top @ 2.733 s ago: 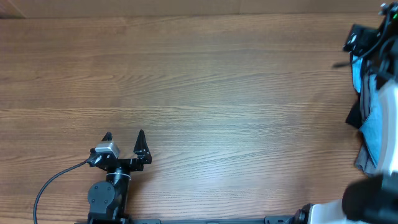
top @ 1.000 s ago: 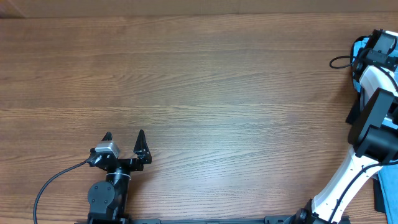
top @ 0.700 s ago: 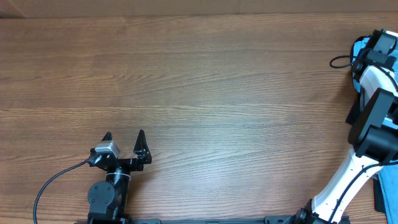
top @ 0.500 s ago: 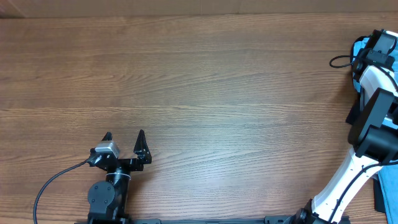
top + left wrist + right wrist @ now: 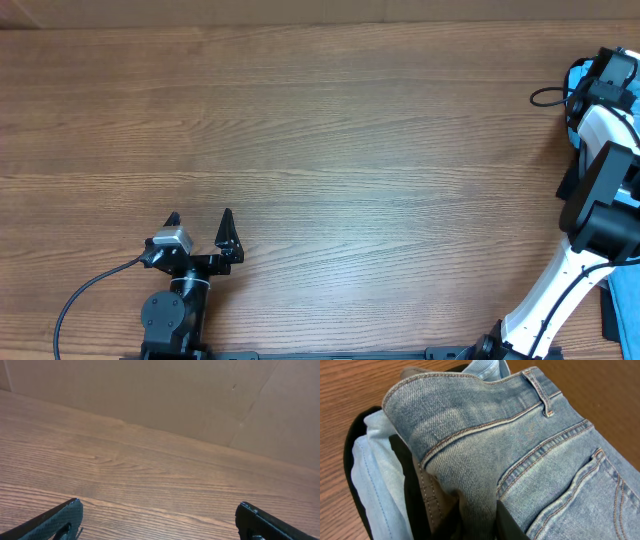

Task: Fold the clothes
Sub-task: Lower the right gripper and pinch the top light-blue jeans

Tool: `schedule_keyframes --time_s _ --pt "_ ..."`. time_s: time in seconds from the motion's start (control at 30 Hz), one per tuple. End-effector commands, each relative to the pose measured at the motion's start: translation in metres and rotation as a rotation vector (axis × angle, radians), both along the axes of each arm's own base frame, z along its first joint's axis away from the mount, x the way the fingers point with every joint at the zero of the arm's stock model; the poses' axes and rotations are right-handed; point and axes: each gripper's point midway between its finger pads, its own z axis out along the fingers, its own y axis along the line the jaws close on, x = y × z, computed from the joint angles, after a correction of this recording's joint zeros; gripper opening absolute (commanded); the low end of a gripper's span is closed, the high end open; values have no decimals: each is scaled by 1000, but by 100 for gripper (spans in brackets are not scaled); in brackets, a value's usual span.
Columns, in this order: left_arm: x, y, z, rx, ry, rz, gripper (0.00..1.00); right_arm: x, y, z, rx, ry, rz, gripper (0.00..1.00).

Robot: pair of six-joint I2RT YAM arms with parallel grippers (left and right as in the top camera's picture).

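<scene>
a wide wooden table (image 5: pixel 350 130) is filling the overhead view. at its near left edge the left gripper (image 5: pixel 200 216) is hovering well above bare wood, its two black fingers (image 5: pixel 55 520) spreading wide apart and holding nothing. a black cable (image 5: pixel 80 295) is curving away from the left arm toward the table's edge. in the left wrist view the fingers are pointing across the table toward a plain cardboard wall (image 5: pixel 150 395).

the white and black right arm (image 5: pixel 590 200) is reaching up along the table's right edge, and the right gripper (image 5: pixel 603 72) is hanging over a pile of clothes there. i cannot tell whether it is open or closed, as its fingers are not showing clearly in any view. a thin dark cable (image 5: pixel 545 98) is looping beside it.

the right wrist view is looking closely at the pile. light-blue jeans (image 5: pixel 520 460) are lying bunched on top, with the waistband arching upward, a belt loop (image 5: pixel 540 390) showing near the top, and a stitched back pocket (image 5: pixel 592 490) at the right. a pale-blue garment (image 5: pixel 367 470) is lying beside the jeans on the left, a grey garment (image 5: pixel 431 502) is peeking out between them, and a dark garment (image 5: pixel 349 460) is wrapping around the pile's outer left edge, against the wood.
</scene>
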Motion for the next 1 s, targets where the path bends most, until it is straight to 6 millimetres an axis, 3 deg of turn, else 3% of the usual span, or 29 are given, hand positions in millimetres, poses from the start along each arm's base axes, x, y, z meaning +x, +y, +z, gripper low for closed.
schedule_keyframes --time_s 0.0,0.37,0.43,0.5,0.57,0.63,0.97 --pt "0 3 1 20 -10 16 100 -3 -13 24 -43 -42 -68 35" --pt "0 3 1 20 -10 16 100 -5 -11 24 -31 -31 -60 39" --pt "0 3 1 20 -10 16 100 -4 -11 26 -33 -35 -60 38" --pt "0 3 1 20 -10 16 100 -4 -12 31 -36 -43 -60 27" --pt "0 3 1 20 -10 16 100 -3 -12 36 -39 -53 -59 28" --pt "0 3 1 20 -10 16 100 -2 -10 41 -35 -63 -50 42" --pt "0 3 1 20 -10 16 100 2 -4 39 2 -71 -18 56"
